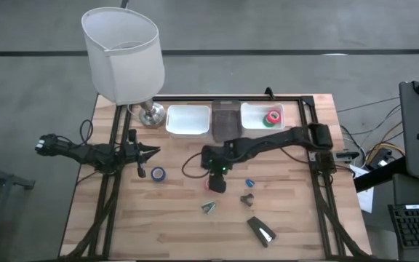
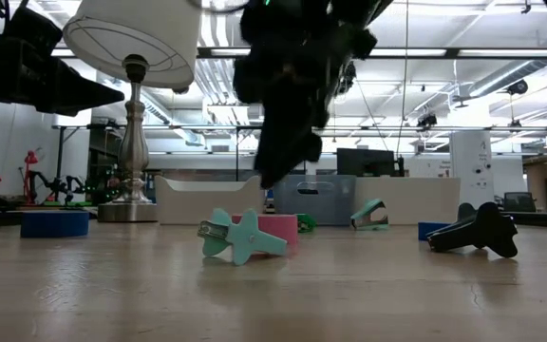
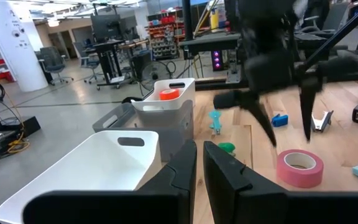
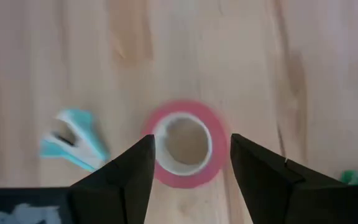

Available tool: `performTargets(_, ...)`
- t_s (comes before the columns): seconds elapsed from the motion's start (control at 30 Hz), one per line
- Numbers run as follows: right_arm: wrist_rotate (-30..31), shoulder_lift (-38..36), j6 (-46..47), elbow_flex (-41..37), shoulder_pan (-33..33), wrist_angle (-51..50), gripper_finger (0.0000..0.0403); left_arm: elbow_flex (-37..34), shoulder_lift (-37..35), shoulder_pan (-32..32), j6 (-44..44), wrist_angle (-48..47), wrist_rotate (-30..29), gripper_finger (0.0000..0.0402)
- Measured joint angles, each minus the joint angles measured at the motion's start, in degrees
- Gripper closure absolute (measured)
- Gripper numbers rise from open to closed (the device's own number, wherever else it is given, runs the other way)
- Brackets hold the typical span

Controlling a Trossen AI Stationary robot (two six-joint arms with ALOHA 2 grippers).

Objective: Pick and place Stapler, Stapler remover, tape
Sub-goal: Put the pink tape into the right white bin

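- The right hand (image 4: 188,165) hangs just above the pink tape roll (image 4: 184,143) near the middle of the desk (image 1: 173,218), its fingers about half open, one on each side of the roll, not touching it.
- A teal staple remover (image 4: 73,142) lies just beside that roll.
- The left hand (image 1: 153,152) hovers over the desk's left side, fingers narrowly shut and empty, near a blue tape roll (image 1: 158,174).
- The black stapler (image 1: 262,230) lies toward the front edge.
- A white bin (image 1: 253,110) at the back holds red and green tape rolls (image 1: 273,117).
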Motion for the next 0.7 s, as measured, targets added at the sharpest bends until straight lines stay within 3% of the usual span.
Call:
performTargets(0.13, 0.37, 1.83, 1.87, 1.16, 0.18, 0.04, 0.0197, 0.0, 0.0, -0.01, 0.02, 0.02, -0.01, 0.0369)
performTargets(0.33, 6.09, 1.2, 1.14, 1.09, 0.27, -0.8, 0.0197, 0.0, 0.0, -0.01, 0.02, 0.04, -0.01, 0.0369)
performTargets(0.7, 5.21, 3.5, -0.13, 0.97, 1.45, -1.2, 0.02, 0.0, 0.0, 0.0, 0.01, 0.11, -0.01, 0.0369)
